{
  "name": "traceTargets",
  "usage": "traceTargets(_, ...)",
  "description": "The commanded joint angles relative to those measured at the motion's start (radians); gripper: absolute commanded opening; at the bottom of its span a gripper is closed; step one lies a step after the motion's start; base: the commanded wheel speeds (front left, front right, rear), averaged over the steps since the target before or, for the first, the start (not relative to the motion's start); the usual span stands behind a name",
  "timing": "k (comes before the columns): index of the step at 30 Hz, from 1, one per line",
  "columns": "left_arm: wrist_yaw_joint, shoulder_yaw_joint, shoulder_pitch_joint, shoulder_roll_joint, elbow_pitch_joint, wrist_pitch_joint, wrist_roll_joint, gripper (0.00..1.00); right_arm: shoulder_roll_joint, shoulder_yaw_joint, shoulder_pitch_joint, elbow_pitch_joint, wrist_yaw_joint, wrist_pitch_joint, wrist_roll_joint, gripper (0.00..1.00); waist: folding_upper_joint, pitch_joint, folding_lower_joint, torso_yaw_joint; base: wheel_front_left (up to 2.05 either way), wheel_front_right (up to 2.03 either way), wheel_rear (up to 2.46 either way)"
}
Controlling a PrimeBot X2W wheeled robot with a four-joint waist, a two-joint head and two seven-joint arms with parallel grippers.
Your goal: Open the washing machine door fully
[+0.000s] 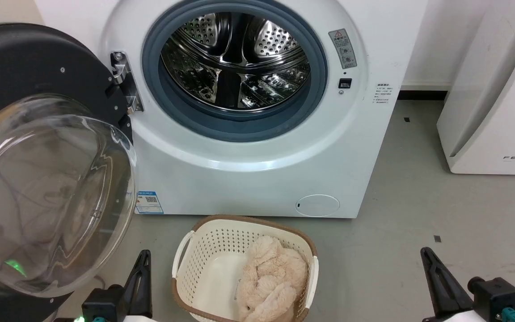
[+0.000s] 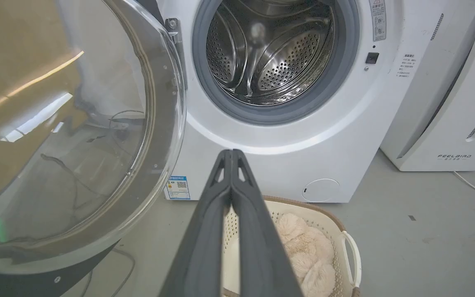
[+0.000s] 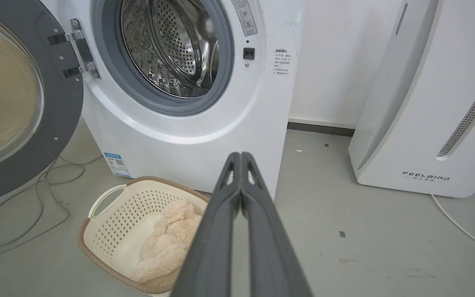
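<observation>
Door [image 1: 16, 58] hangs wide open; left gripper [image 2: 231, 153] pressed together, empty; right gripper [image 3: 241, 155] likewise.

Light: bright, even and diffuse; soft, faint shadows on the grey concrete floor [image 1: 418, 232].
Glare: pale streaks and a green glow on the glass of the round glossy black washing machine door [image 2: 97, 136]; glints inside the perforated steel drum [image 1: 275, 40].
Focus: crisp in all views.
Distortion: wrist views bow the tall white plastic appliance [image 3: 427, 103] near the edges.
</observation>
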Motion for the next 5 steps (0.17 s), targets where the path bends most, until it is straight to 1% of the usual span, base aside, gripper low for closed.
traceTargets(1, -0.008, 0.007, -0.014, -0.007, -0.003, 0.005, 0.011, 0.0, 0.001, 0.002, -0.017, 0.003, 0.0, 0.002, -0.003, 0.0, 0.0, 0.0, 0.0, 0.0, 0.0, 0.0, 0.0)
traceTargets(5, -0.014, 0.014, -0.018, -0.013, -0.004, 0.012, 0.021, 0.0, 0.001, 0.003, -0.022, 0.005, 0.0, 0.005, -0.005, 0.0, 0.0, 0.0, 0.0, -0.002, 0.0, 0.0, 0.0)
